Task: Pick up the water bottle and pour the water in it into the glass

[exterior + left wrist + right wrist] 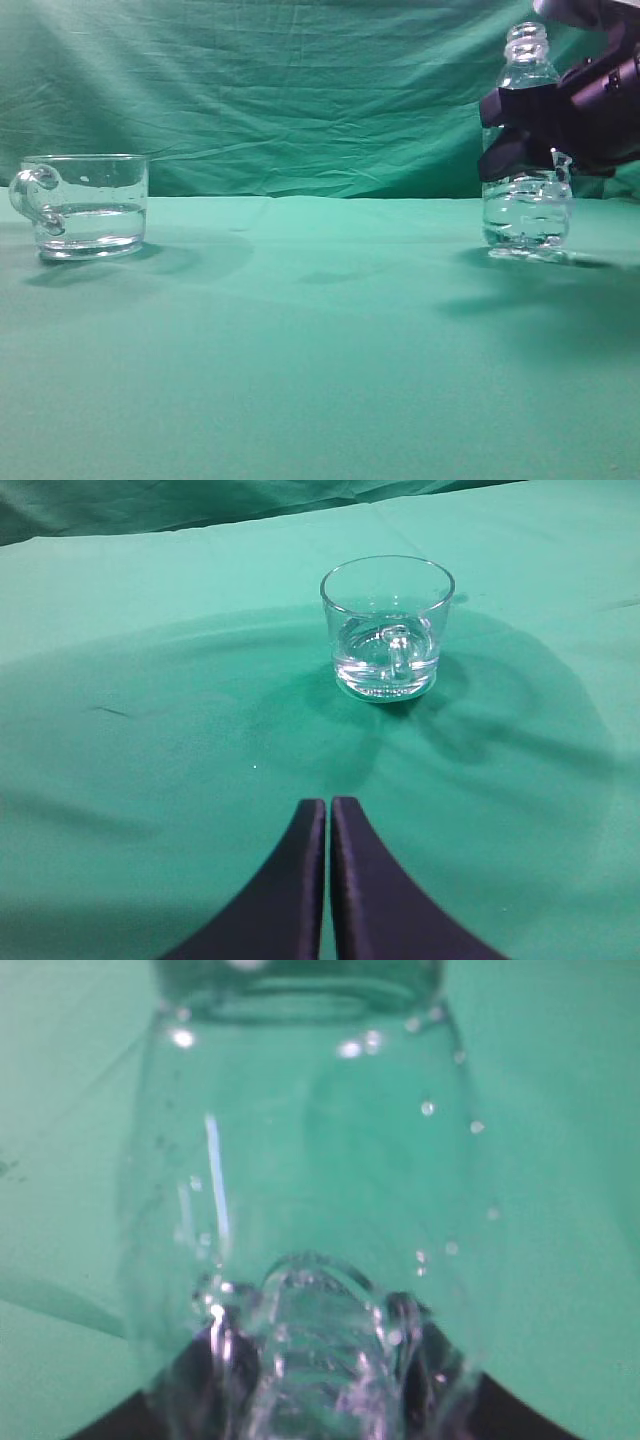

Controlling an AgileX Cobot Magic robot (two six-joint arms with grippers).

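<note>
The water bottle (527, 215) is clear and ribbed, has no cap and stands upright at the right, its base at the cloth. Water (525, 228) fills its lower part. My right gripper (528, 140) is shut on the bottle's middle. In the right wrist view the bottle (300, 1160) fills the frame between the dark fingers (320, 1380). The glass (88, 205) stands at the far left, handle to the left, with some water in it. In the left wrist view the glass (388, 630) sits ahead of my shut, empty left gripper (328, 810).
A green cloth (300, 340) covers the table, and a green backdrop (300, 90) hangs behind it. A wide stretch of cloth lies between the glass and the bottle. The left arm does not show in the exterior view.
</note>
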